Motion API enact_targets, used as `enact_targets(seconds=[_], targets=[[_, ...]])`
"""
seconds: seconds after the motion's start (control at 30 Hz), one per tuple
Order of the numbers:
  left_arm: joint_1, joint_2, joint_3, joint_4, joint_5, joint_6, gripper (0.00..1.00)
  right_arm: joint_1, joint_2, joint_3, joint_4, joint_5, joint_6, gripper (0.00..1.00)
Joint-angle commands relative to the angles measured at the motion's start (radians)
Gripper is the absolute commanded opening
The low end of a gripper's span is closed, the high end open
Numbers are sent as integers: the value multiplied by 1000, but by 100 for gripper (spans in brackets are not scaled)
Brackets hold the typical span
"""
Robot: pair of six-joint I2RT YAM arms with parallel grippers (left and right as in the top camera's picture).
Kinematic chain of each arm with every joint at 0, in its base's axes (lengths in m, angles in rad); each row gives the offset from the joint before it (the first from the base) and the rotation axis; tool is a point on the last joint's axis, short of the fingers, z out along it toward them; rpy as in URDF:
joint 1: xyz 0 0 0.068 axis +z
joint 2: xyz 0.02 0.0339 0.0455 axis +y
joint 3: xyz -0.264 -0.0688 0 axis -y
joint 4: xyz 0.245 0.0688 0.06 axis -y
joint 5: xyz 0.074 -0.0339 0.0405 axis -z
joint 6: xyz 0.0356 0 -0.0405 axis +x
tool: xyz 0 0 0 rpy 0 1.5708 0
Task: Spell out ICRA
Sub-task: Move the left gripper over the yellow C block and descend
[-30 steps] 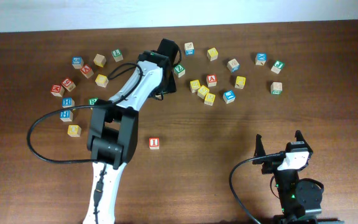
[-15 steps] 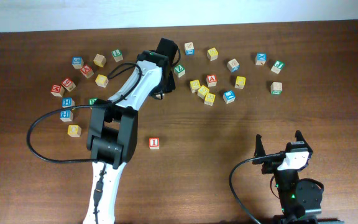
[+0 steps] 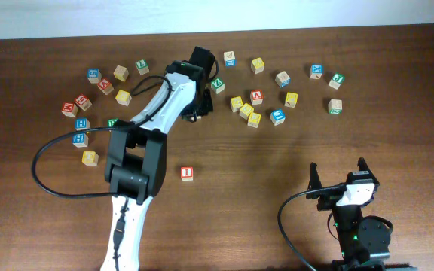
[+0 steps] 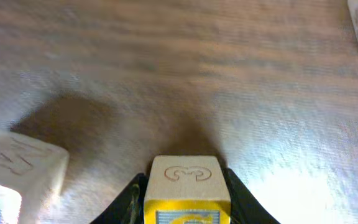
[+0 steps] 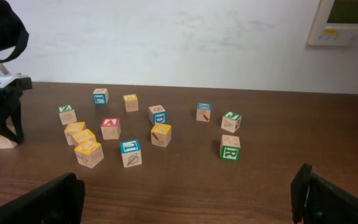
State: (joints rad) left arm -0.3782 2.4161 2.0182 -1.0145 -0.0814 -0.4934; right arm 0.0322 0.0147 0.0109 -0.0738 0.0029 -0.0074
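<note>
Left fingers [image 4: 133, 200] clamped on yellow-faced C cube [image 4: 187, 180], far side of tabletop [image 3: 292, 165]. Lift straight up, clear nearby blks [image 3: 246, 110], set down sq. just beside I cube [image 3: 187, 173]. Right fingers [image 5: 48, 200] spread wide, idle.

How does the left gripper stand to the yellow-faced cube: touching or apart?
Touching. The left wrist view shows the fingers of the left gripper flush against both sides of the yellow-faced cube, no gap visible.
</note>
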Motion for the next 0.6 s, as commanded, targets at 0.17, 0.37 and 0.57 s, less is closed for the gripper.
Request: enact_targets(seconds=[0.17, 0.37, 0.57], targets=[[8, -258, 19, -85, 181, 107, 29, -6, -7, -5, -6, -2, -4, 98], [1, -277, -50, -89, 100, 73, 54, -6, -7, -5, -6, -2, -4, 98], [-59, -165, -156, 100, -51, -31, 57, -6, -7, -5, -6, -2, -4, 98]])
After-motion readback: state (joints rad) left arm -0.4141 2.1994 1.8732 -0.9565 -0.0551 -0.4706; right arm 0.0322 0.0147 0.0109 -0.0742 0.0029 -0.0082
